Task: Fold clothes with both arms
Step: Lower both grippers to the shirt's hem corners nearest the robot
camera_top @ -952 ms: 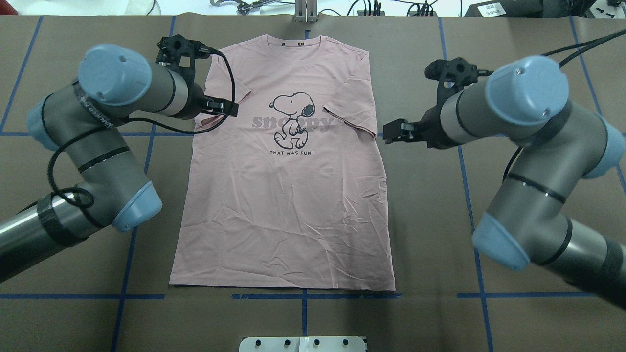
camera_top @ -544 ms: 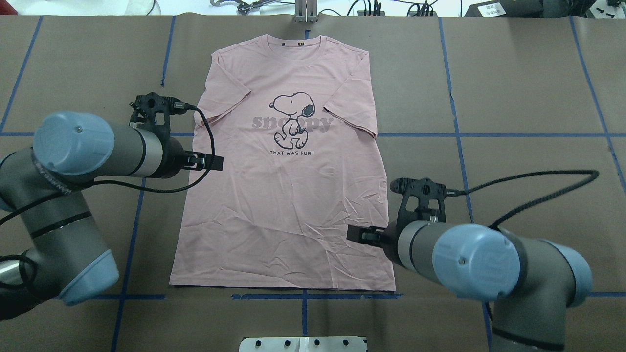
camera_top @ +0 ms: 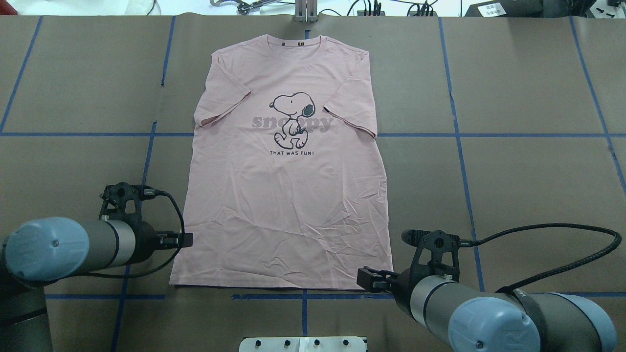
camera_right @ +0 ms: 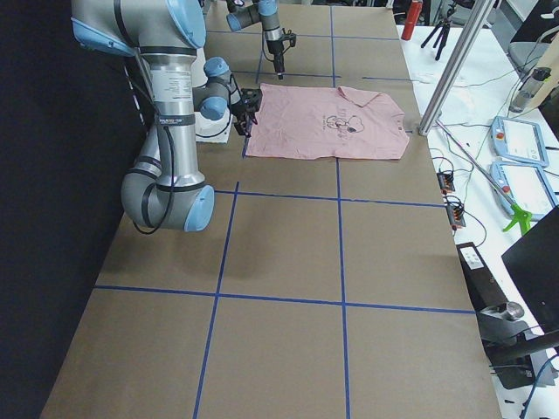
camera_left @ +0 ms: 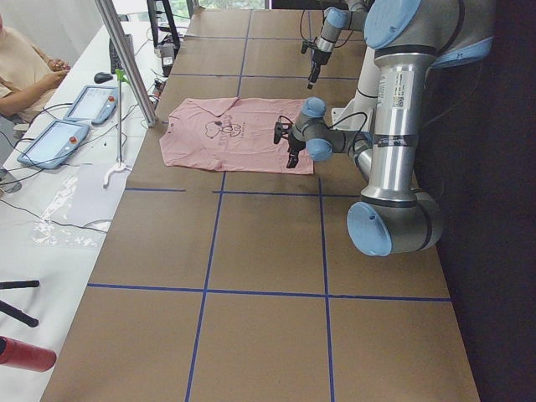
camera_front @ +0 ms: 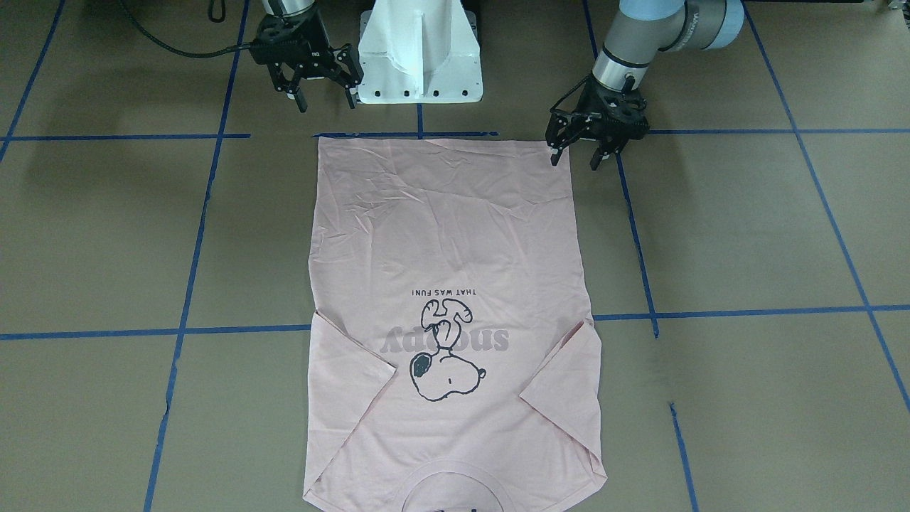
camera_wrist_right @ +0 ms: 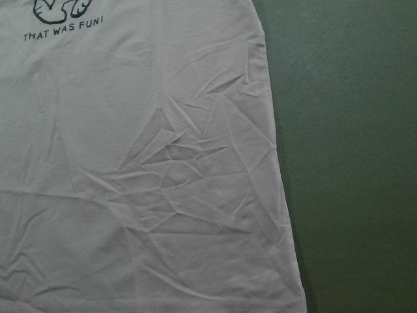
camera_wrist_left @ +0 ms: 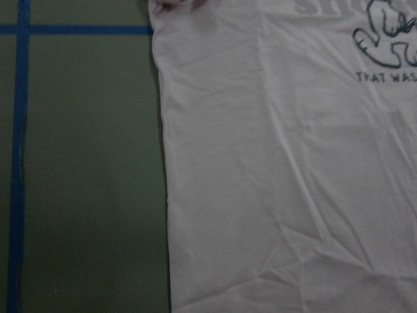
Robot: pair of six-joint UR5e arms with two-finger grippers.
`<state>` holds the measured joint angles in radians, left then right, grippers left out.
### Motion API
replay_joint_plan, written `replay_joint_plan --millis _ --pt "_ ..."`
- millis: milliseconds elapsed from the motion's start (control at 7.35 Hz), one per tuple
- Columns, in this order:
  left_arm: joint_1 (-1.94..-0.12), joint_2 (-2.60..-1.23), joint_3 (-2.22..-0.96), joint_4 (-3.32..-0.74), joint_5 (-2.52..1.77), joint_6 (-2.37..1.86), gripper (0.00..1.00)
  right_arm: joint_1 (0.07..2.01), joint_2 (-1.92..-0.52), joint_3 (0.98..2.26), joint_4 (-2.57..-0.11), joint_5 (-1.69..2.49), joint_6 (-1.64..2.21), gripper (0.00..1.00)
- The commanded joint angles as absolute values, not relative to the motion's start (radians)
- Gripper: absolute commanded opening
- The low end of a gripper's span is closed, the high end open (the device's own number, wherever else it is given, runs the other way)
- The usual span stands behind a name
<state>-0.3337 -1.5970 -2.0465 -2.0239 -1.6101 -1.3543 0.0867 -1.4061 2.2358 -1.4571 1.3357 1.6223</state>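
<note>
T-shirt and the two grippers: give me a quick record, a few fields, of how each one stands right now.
T-shirt: flat, sleeves folded in, print up, collar away from the robot
Left gripper: open, by the hem corner on its side, holding nothing
Right gripper: open, near the other hem corner, holding nothing
Table: brown, blue tape lines
Fold: begun

Robotics lab being shown
A paper-covered table (camera_left: pixel 268 335) is being gridded by blue tape lines (camera_left: pixel 251 292); teach pendants (camera_left: pixel 52 141) are being kept alongside.
</note>
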Motion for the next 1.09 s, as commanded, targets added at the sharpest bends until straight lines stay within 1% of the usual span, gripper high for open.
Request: replay_joint_plan --millis 0,136,272,408,544,816,952 --pt "-0.236 -1.565 -2.046 -2.028 -1.551 -1.442 0.72 0.084 -1.414 2.24 -1.457 1.333 1.626 0.99" --pt "-0.218 -1.565 -2.046 -2.028 -1.549 -1.451 0.67 0.084 -1.414 2.24 -1.457 1.333 1.626 0.99" --pt "-0.206 -1.565 -2.046 -2.028 -1.549 -1.471 0.59 0.084 -1.414 2.24 -1.457 1.332 1.626 1.0" --pt "-0.192 -1.568 -2.045 -2.028 -1.549 -1.489 0.42 0.084 -1.414 2.24 -1.457 1.331 1.626 1.0" --pt "-0.192 -1.568 -2.045 -2.028 -1.549 -1.489 0.34 0.084 -1.414 2.24 -1.457 1.331 1.626 1.0" --pt "-0.193 -1.565 -2.045 -2.026 -1.549 -1.489 0.35 0.086 -1.414 2.243 -1.457 1.331 1.626 1.0" --pt "-0.193 -1.563 -2.045 -2.026 -1.549 -1.489 0.38 0.086 -1.414 2.243 -1.457 1.331 1.626 1.0"
